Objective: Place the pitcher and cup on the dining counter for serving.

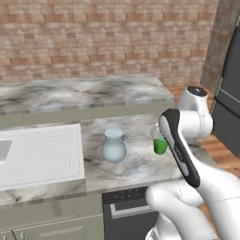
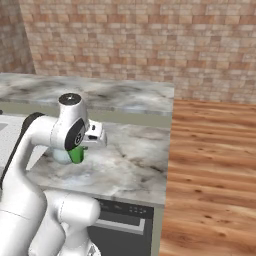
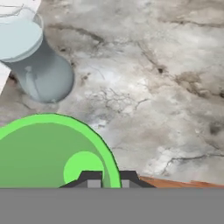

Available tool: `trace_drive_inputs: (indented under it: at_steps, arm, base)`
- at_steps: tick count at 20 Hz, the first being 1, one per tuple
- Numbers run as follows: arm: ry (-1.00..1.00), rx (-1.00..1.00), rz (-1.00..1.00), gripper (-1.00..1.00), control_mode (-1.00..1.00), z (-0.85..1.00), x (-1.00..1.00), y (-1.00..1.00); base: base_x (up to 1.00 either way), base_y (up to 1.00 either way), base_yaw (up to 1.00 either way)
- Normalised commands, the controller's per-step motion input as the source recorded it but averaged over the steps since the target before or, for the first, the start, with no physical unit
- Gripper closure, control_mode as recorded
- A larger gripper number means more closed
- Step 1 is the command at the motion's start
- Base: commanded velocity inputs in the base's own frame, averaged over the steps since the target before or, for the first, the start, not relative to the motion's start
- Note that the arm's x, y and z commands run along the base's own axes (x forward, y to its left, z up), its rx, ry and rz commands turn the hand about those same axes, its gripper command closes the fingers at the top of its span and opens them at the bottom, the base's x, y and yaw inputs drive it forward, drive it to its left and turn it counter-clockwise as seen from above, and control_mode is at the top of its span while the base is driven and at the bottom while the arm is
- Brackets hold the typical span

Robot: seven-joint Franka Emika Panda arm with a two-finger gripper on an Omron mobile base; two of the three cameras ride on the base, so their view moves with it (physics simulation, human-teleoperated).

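Fingers (image 3: 106, 179) pinched on cup (image 3: 52, 153) rim, cup upright; dining counter (image 1: 79, 93) surface behind pitcher (image 1: 114, 145), beyond cup.

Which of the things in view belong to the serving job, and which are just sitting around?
Job things:
- cup, green, its rim pinched in the shut gripper
- pitcher, on the lower counter beside the cup
- dining counter, the raised slab behind

Just there:
- white drainboard
- dark appliance front under the counter
- brick wall
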Motion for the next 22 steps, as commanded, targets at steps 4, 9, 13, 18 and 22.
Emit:
trace_drive_inputs:
  at_steps: [4,9,13,18,22]
  arm:
    - [-0.08,-0.04,0.00,1.00,1.00,0.00,-0.73,0.00]
    - [0.00,0.00,0.00,1.00,1.00,0.00,0.00,0.00]
    - [0.00,0.00,0.00,1.00,1.00,0.00,0.00,0.00]
    - [0.00,0.00,0.00,1.00,1.00,0.00,0.00,0.00]
    - [0.00,0.00,0.00,1.00,1.00,0.00,0.00,0.00]
  base:
    - [-0.25,-0.05,0.00]
    - [-0.87,-0.73,-0.01]
    - [-0.54,-1.00,0.00]
    - [-0.13,-1.00,0.00]
    - [0.11,-1.00,0.00]
